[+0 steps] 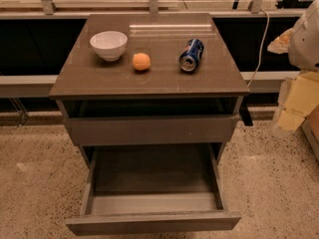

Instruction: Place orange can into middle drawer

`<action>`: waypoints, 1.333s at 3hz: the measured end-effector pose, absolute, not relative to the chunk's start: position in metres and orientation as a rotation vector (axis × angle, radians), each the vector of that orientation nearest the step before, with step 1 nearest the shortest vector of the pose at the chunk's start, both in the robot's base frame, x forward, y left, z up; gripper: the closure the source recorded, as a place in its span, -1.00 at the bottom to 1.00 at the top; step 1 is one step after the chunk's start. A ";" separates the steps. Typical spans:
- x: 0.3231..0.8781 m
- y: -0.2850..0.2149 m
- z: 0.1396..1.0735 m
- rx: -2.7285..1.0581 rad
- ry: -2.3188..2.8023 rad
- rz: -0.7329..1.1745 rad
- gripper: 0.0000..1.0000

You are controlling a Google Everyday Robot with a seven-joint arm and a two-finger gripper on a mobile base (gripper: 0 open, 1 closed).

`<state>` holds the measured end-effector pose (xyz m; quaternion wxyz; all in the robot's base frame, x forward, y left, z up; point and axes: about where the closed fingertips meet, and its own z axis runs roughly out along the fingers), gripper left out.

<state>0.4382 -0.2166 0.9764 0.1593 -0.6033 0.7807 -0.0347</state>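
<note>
The orange object (141, 61) is seen resting on the desk (149, 83), near the middle of its top. It is flanked by a white bowl (108, 45) on the left and a blue soda can (191, 55) on the right, and it is touched by neither. The bowl is set upright, while the soda can is laid on its side with its top end turned toward the camera.

Beneath the desk top, the upper drawer (149, 129) is shown with a dark gap above its plain front. Below it, the middle drawer (149, 222) is pulled well out over the speckled floor (30, 183), so that its inner bottom is exposed.

The gripper (291, 113) is found at the right edge of the view, beside the desk's right side and well apart from the orange object. It is open, and nothing is held in it.
</note>
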 end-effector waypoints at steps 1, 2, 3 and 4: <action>0.438 -0.217 0.976 -1.724 2.231 -0.099 -1.00; 0.470 -0.204 0.978 -1.764 2.129 -0.093 -1.00; 0.540 -0.173 0.986 -1.806 1.952 -0.096 -1.00; 0.604 -0.129 0.993 -1.813 1.809 -0.027 -1.00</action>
